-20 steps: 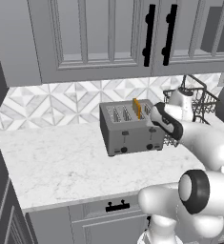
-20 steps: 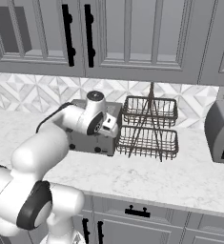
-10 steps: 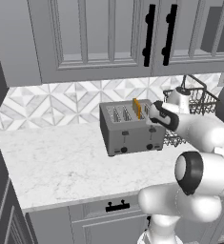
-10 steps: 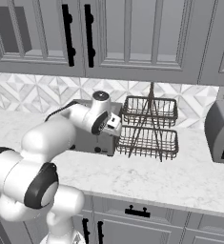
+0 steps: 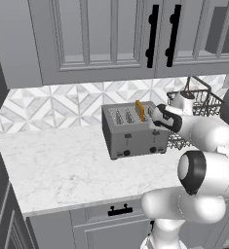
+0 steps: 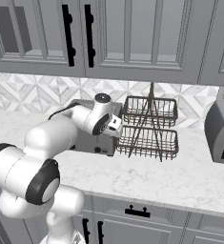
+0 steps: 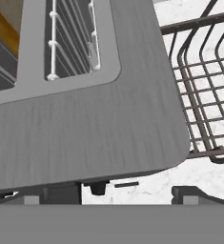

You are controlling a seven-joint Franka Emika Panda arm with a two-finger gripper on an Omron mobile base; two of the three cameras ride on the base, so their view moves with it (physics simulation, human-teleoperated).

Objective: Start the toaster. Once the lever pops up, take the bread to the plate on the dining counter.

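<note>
Toaster [image 5: 133, 131] sitting on the marble worktop [image 5: 62, 165], just beside a wire basket rack [image 6: 149, 127] — bread [image 5: 140, 110] standing upright in a right-hand slot. Gripper [image 5: 156, 115] hovering above the toaster's right front corner (finger spacing cannot be told), the toaster's grey top [image 7: 85, 128] lying close beneath the hand.

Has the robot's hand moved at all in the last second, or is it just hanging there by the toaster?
Yes. The hand has slid slightly right, toward the wire rack.

My arm is covering most of the toaster [image 6: 92, 143] at frame centre-left. The wire rack [image 6: 148, 127] is standing just right of it on the marble counter [image 6: 189, 178].
</note>
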